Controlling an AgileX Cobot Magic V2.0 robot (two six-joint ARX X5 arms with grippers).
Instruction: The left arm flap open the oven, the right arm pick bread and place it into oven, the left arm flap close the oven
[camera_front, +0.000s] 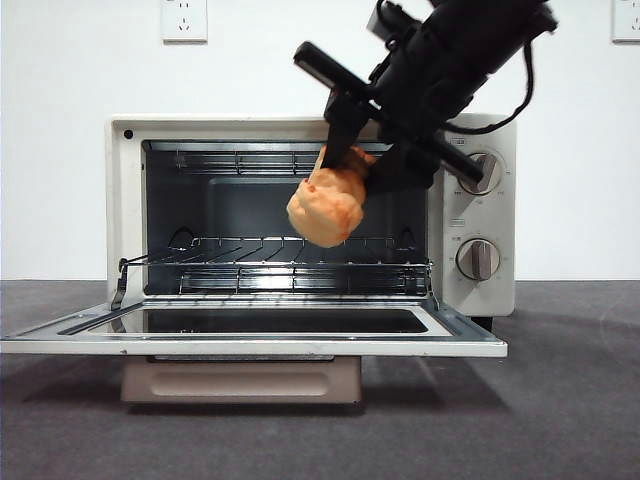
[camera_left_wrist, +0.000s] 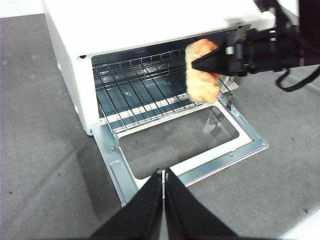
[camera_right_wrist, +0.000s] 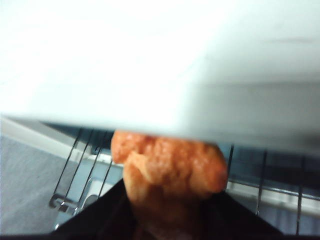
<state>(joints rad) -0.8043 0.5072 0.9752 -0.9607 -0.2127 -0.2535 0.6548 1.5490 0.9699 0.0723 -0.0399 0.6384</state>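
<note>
The right pincer (camera_front: 345, 165) is clamped on the golden-orange, lumpy bread (camera_front: 326, 205), held at the mouth of the cream-white boxy oven (camera_front: 125, 200) above its wire rack (camera_front: 270, 262). The bread looks light, soft and crushable, best gripped gently across its top. The left pincer (camera_left_wrist: 163, 175), jaws together, waits before the dropped door (camera_left_wrist: 200, 167).

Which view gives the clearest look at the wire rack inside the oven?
The front view: the rack spans the open oven unobstructed, below the bread. The left wrist view shows it from above, partly behind the bread; the right wrist view shows only a few blurred wires.
</note>
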